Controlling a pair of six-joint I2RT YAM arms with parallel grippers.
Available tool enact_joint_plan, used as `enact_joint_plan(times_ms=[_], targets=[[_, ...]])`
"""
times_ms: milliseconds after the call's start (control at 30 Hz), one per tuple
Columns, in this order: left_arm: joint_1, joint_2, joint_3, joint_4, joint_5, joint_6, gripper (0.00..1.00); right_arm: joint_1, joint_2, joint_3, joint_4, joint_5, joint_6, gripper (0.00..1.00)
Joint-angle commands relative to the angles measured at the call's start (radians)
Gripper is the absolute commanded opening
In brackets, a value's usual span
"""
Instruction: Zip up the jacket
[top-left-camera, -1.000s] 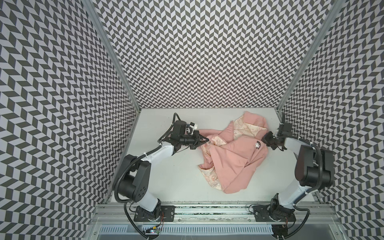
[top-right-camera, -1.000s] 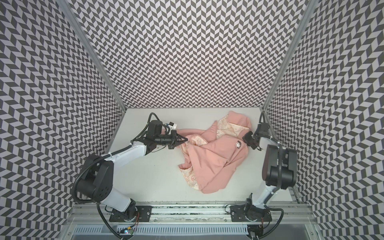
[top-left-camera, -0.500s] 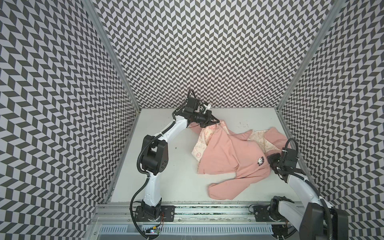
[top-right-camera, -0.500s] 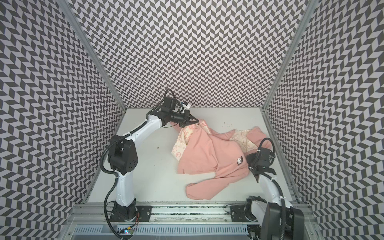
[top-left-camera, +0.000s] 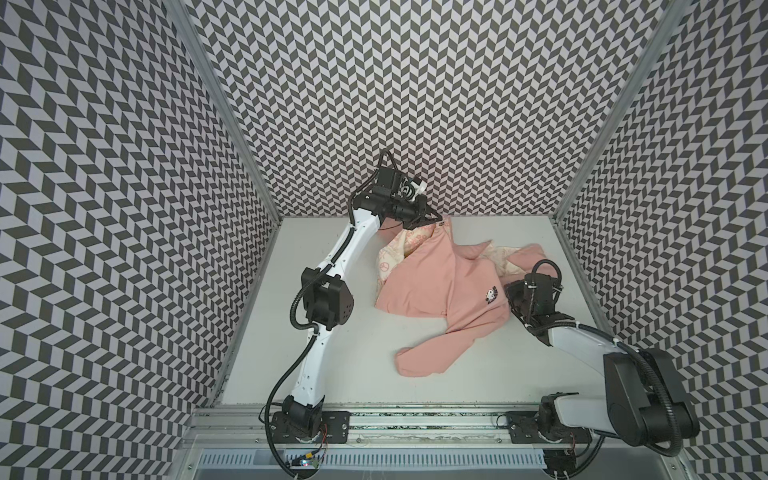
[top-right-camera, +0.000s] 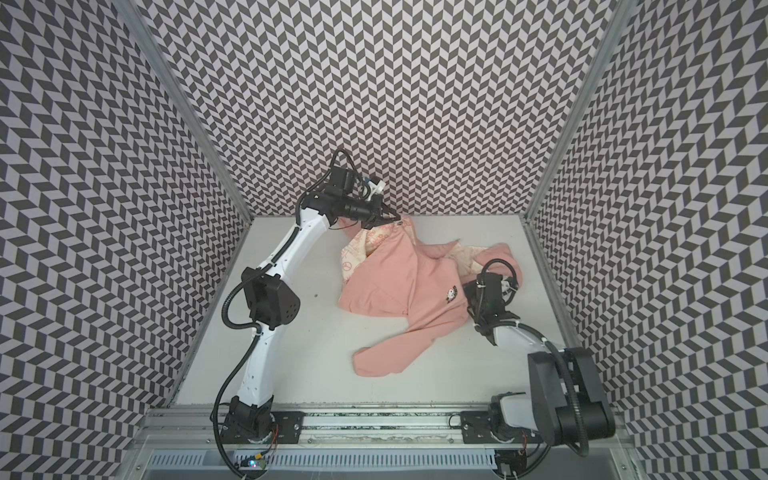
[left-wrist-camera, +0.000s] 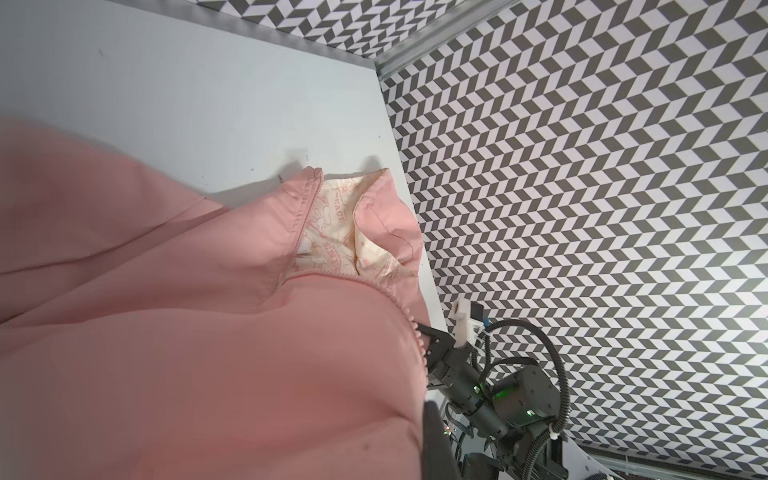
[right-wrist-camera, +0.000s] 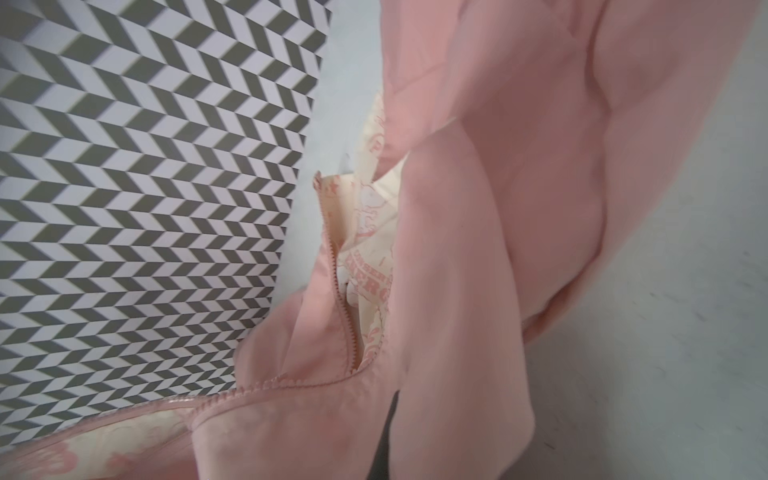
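Note:
The salmon-pink jacket (top-left-camera: 432, 286) lies unzipped and rumpled on the white table, cream printed lining (top-left-camera: 401, 245) showing at its far edge. One sleeve (top-left-camera: 424, 357) trails toward the front. My left gripper (top-left-camera: 432, 218) is shut on the jacket's far corner by the back wall. My right gripper (top-left-camera: 509, 291) is shut on the front edge beside the small dog graphic (top-left-camera: 491, 295). In the left wrist view pink fabric (left-wrist-camera: 208, 353) covers the jaws, with one dark finger (left-wrist-camera: 436, 449) showing. The right wrist view shows open zipper teeth (right-wrist-camera: 341, 303) and a dark finger (right-wrist-camera: 384, 436) in the cloth.
Chevron-patterned walls (top-left-camera: 415, 104) enclose the table (top-left-camera: 311, 365) on three sides. The right wall (top-left-camera: 623, 208) stands close to the jacket's right end. A metal rail (top-left-camera: 415, 419) with both arm bases runs along the front.
My left gripper has carried its corner to the back wall and my right gripper has moved only a little. The bunched jacket is now stretched out between them.

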Motion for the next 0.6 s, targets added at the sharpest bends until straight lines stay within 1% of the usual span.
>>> enact_joint_plan(times_ms=[0, 100, 133, 167, 200, 233, 267, 333, 367, 433, 500, 567], targets=[[0.011, -0.094, -0.147, -0.006, 0.018, 0.059, 0.0, -0.004, -0.05, -0.064, 0.042, 0.118, -0.055, 0.0], [0.009, -0.216, -0.405, 0.124, 0.018, 0.026, 0.0, -0.013, -0.094, -0.137, -0.003, 0.136, -0.146, 0.0], [0.009, -0.256, -0.488, 0.174, 0.018, 0.007, 0.0, -0.018, -0.109, -0.143, -0.05, 0.137, -0.166, 0.0], [0.009, -0.286, -0.569, 0.215, 0.015, -0.009, 0.0, -0.029, -0.123, -0.143, -0.103, 0.125, -0.182, 0.03], [0.009, -0.319, -0.639, 0.254, 0.013, -0.028, 0.0, -0.041, -0.14, -0.139, -0.165, 0.114, -0.208, 0.15], [0.008, -0.35, -0.702, 0.288, 0.012, -0.046, 0.0, -0.046, -0.16, -0.131, -0.228, 0.116, -0.239, 0.31], [0.007, -0.373, -0.748, 0.311, 0.011, -0.055, 0.0, -0.049, -0.181, -0.118, -0.294, 0.122, -0.264, 0.44], [0.005, -0.431, -0.84, 0.327, 0.0, -0.055, 0.0, -0.054, -0.233, -0.069, -0.454, 0.157, -0.316, 0.66], [0.005, -0.454, -0.875, 0.328, -0.007, -0.053, 0.0, -0.054, -0.258, -0.048, -0.5, 0.171, -0.339, 0.73], [-0.001, -0.515, -0.954, 0.334, -0.013, -0.048, 0.0, -0.054, -0.317, -0.024, -0.571, 0.189, -0.391, 0.82], [-0.004, -0.571, -1.023, 0.335, -0.034, -0.041, 0.0, -0.054, -0.369, -0.002, -0.614, 0.188, -0.442, 0.86], [-0.004, -0.619, -1.092, 0.339, -0.057, -0.044, 0.0, -0.054, -0.415, 0.02, -0.646, 0.162, -0.5, 0.87]])
